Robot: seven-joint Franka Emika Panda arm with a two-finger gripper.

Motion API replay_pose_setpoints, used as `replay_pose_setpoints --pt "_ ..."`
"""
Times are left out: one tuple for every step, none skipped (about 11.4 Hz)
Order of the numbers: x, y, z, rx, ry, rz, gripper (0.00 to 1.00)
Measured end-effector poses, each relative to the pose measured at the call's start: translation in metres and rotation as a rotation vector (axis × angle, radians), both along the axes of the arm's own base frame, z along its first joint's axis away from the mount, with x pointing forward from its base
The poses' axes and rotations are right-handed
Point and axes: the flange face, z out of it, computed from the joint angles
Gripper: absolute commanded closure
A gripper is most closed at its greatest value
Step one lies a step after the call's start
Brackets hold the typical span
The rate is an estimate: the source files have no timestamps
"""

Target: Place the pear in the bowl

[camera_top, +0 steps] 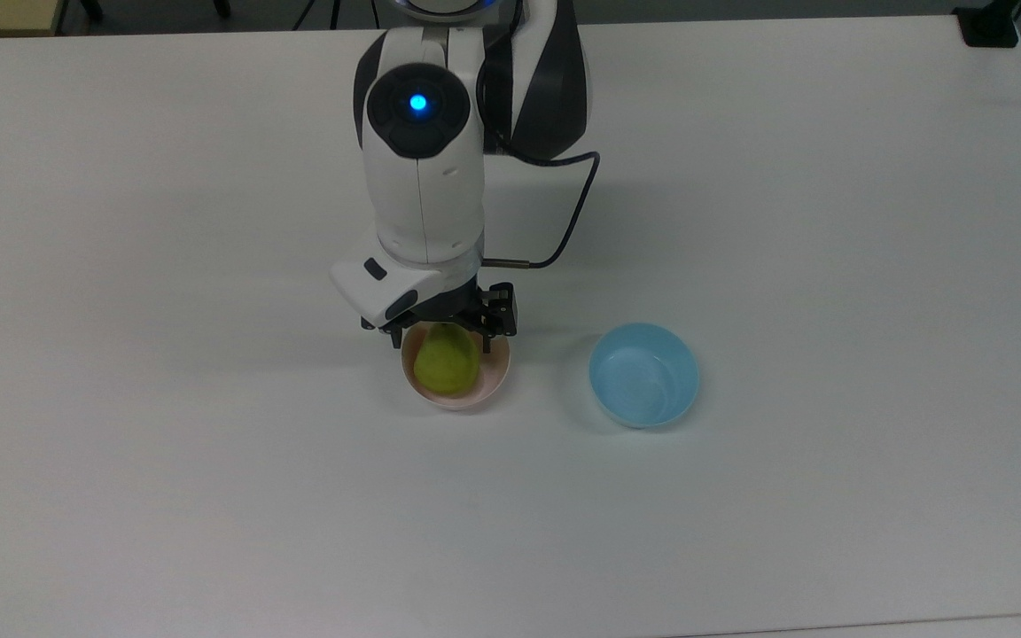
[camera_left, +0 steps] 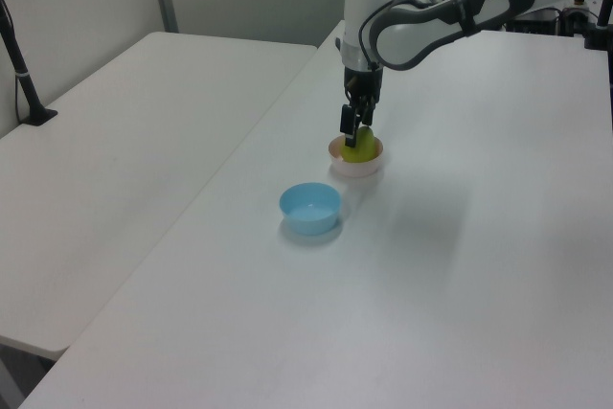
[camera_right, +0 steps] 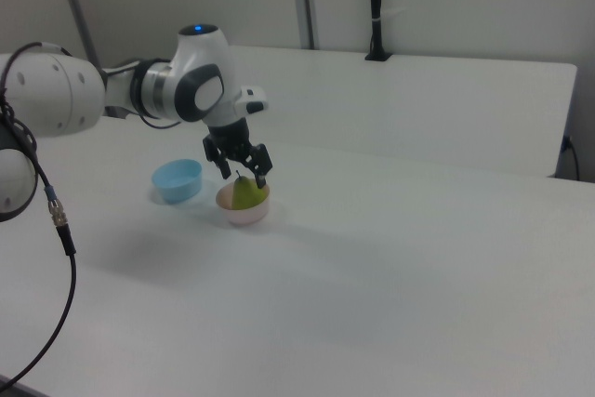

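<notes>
The pear point(camera_right: 245, 193) sits upright in the pink bowl point(camera_right: 244, 213), stem pointing straight up between the spread fingers of the gripper point(camera_right: 241, 167), which holds nothing; bowl stands mid-tabletop, well apart from every edge

My arm point(camera_top: 422, 177) comes down from the top centre of the top view, wrist pointing at the frame's middle. A blue light point(camera_top: 418, 103) glows on its upper joint. My gripper point(camera_top: 442, 330) points straight down, fingers spread apart with nothing clamped between them. In the right view the arm reaches in from the left edge; in the left view, from the upper right.
</notes>
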Motion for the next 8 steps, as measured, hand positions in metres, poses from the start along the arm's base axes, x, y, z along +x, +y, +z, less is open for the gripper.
replay_pose_setpoints --pt "-0.002 0.000 0.016 0.004 -0.005 -0.001 0.00" --pt "-0.011 -0.004 0.038 0.007 0.025 -0.005 0.00" --pt "-0.025 -0.012 0.063 0.004 0.074 -0.013 0.00" --pt "-0.042 -0.024 0.090 -0.018 0.126 -0.019 0.00" --pt "-0.063 -0.039 0.119 -0.049 0.187 -0.031 0.00" --pt "-0.077 -0.046 0.136 -0.070 0.223 -0.037 0.00" --pt "-0.085 -0.049 0.146 -0.078 0.240 -0.039 0.00" --pt "-0.088 -0.051 0.152 -0.081 0.240 -0.042 0.00"
